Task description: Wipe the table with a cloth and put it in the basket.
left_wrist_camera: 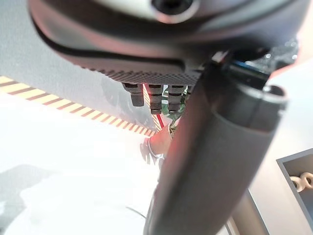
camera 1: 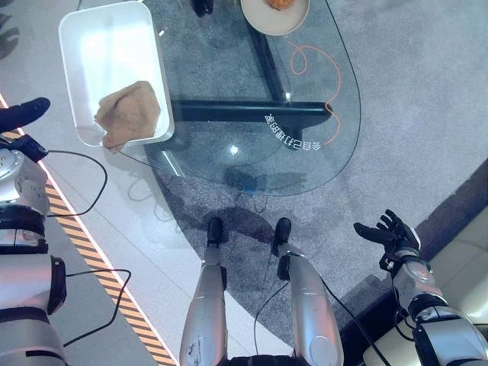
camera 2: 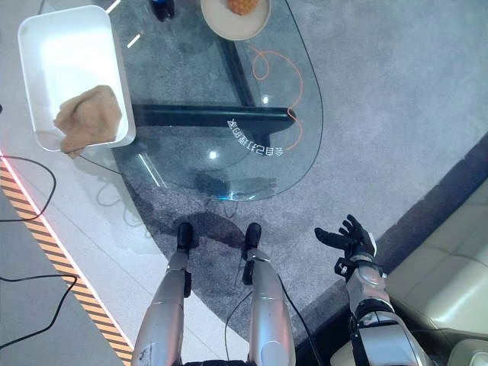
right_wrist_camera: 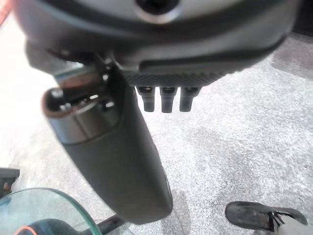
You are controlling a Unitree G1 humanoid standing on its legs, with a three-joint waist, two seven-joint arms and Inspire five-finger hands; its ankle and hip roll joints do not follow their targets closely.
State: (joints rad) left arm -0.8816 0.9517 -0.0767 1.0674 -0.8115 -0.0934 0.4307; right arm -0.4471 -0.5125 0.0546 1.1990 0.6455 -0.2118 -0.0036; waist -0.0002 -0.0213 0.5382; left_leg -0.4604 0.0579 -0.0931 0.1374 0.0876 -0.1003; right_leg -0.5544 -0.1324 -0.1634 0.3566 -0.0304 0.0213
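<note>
While the cloth (camera 1: 127,113) lies in the white basket (camera 1: 91,38) on the glass desk (camera 1: 305,145), both hands, the left hand (camera 1: 23,113) and the right hand (camera 1: 389,231), hang spread and empty; the task looks finished.

I see one line of white printed characters on the glass table (camera 1: 305,152), just above the middle of the frame, upside down, unreadable.

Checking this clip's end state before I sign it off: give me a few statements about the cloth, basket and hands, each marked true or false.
1. The cloth lies inside the white basket. True.
2. The right hand holds the cloth. False: it is open and empty, off the table.
3. The basket sits at the glass table's left edge. True.
4. The bowl stands inside the basket. False: it stands on the table's far side.
5. The left hand rests in the basket. False: it is beside it, apart.
</note>
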